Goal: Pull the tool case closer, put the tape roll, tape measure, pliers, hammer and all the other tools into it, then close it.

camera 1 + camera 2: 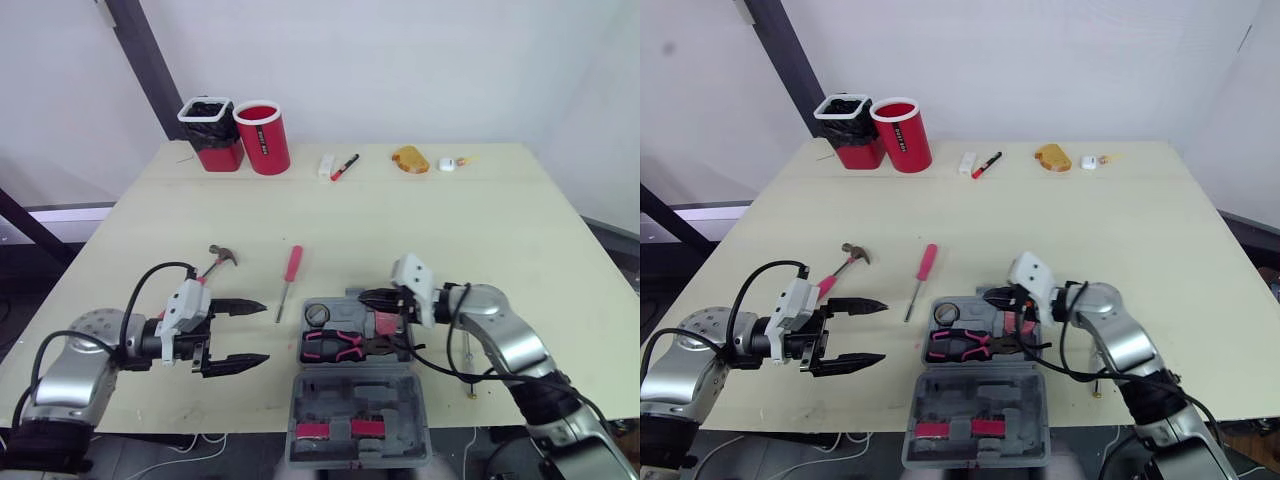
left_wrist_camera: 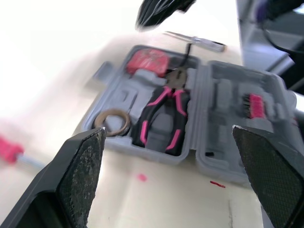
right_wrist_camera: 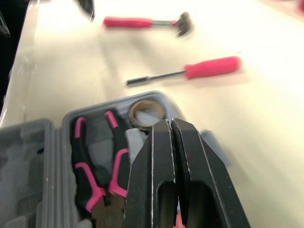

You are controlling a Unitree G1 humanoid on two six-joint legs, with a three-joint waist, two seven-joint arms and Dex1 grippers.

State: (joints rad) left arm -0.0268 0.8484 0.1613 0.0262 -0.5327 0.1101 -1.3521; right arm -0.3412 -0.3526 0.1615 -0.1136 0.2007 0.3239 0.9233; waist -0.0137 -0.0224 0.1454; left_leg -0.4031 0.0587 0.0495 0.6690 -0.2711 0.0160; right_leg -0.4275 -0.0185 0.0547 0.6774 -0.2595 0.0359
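We see the open grey plastic tool case (image 1: 355,395) at the six o'clock edge of the bench. The pink-and-black pliers (image 1: 335,345), brown tape roll (image 1: 317,314) and red tape measure (image 2: 145,61) are already seated in it.

The right claw (image 1: 365,297) hangs over the case with its fingers pressed together, and we make out nothing held. The left claw (image 1: 266,332) is spread wide and empty.

The pink-handled hammer (image 1: 215,263) lies on the bench at about eleven o'clock from the left claw. Its head points roughly to two and its handle end to eight. The red-handled screwdriver (image 1: 291,268) lies nearly twelve-to-six, between the hammer and the case. We judge the left arm nearer to both.
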